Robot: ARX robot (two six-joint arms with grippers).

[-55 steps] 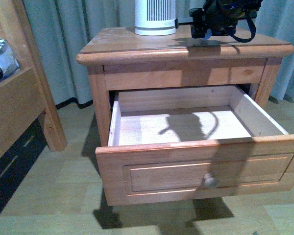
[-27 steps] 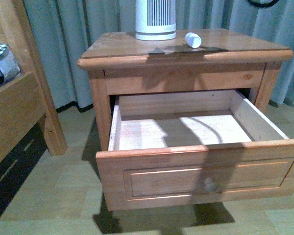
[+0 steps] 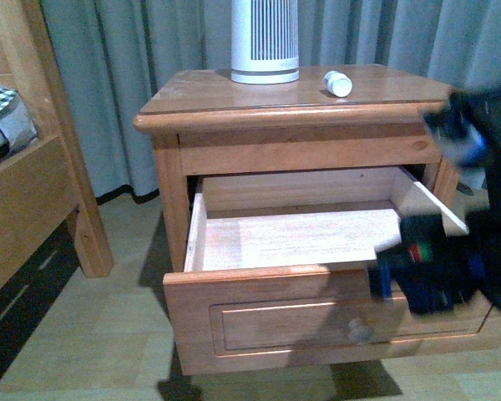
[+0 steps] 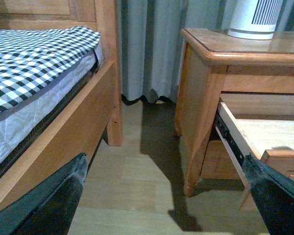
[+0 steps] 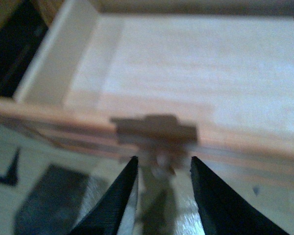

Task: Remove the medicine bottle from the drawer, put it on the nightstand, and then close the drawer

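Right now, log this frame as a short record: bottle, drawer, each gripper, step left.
medicine bottle: lying on its side on the nightstand top, right of the white appliance
drawer: pulled out, nothing inside
right gripper: open, in front of the drawer front, blurred
left gripper: open, holding nothing, off beside the bed frame
step left: close the drawer
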